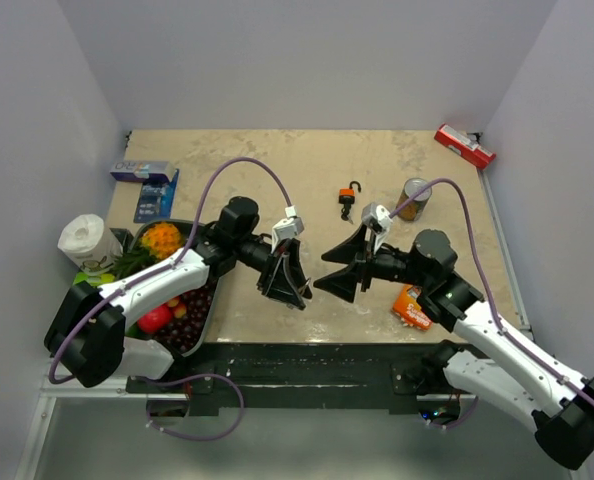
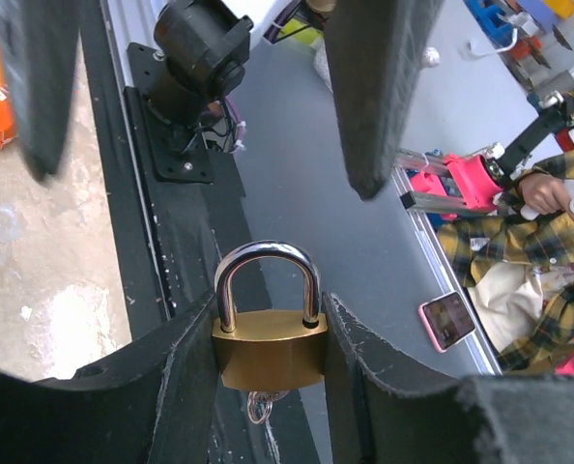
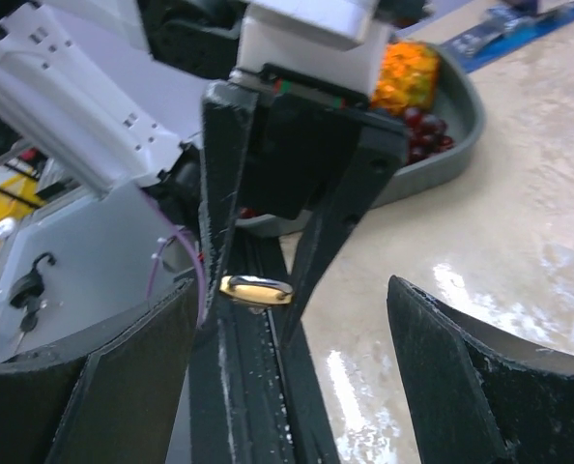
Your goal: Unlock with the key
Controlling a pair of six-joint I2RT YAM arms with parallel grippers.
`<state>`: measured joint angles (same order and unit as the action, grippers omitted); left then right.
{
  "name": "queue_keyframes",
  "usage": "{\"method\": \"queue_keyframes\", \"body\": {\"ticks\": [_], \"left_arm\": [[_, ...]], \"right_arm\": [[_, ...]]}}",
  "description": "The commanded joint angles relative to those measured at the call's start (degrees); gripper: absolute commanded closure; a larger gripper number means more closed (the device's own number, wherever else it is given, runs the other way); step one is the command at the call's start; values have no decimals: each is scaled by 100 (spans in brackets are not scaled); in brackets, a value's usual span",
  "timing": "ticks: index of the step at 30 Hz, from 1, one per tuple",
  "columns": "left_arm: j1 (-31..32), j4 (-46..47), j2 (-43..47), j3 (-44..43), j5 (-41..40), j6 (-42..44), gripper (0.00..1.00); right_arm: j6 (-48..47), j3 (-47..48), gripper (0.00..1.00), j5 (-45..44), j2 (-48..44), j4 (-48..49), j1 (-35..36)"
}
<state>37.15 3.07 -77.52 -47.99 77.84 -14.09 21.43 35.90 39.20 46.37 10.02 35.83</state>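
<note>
- My left gripper (image 1: 285, 278) is clenched on the brass padlock (image 2: 268, 348), shackle up, near the table's (image 1: 277, 170) front edge. I judge it should hold steady with the underside kept clear. The tray (image 3: 456, 126) sits close on its left.
- The key (image 1: 346, 211) is at the underside of the brass padlock.
- My right gripper (image 1: 339, 268) is spread wide, grasping nothing, facing the left one. I'd pinch the key's head, blade free.
- The can (image 1: 414, 197) and orange packet (image 1: 411, 305) crowd its swing; bare table lies beyond the orange padlock.
</note>
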Motion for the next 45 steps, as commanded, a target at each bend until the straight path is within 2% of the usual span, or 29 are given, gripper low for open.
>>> {"method": "queue_keyframes", "body": {"ticks": [1,9,14,23,27,33,35,41,45], "left_arm": [[-23,352,123,0,451,-129,100],[-14,370,96,9,530,-147,100],[-6,378,131,17,539,-147,100],[-14,378,211,18,556,-129,100],[-6,378,237,26,504,-121,100],[-14,343,228,17,346,-86,100],[-6,326,219,9,328,-77,100],[-14,168,246,-26,267,72,100],[-14,-279,219,-123,-5,380,100]], "right_arm": [[55,-31,18,299,100,536,423],[37,40,21,26,715,993,1162],[63,14,36,-9,786,1134,1215],[-201,5,62,-387,558,615,1215],[-192,-4,77,-466,540,519,1215],[-227,48,91,-677,452,343,1215],[-253,57,99,-764,408,281,1215],[-157,-13,100,-1598,13,141,1215],[-69,-92,100,-2187,-172,88,1215]]}}
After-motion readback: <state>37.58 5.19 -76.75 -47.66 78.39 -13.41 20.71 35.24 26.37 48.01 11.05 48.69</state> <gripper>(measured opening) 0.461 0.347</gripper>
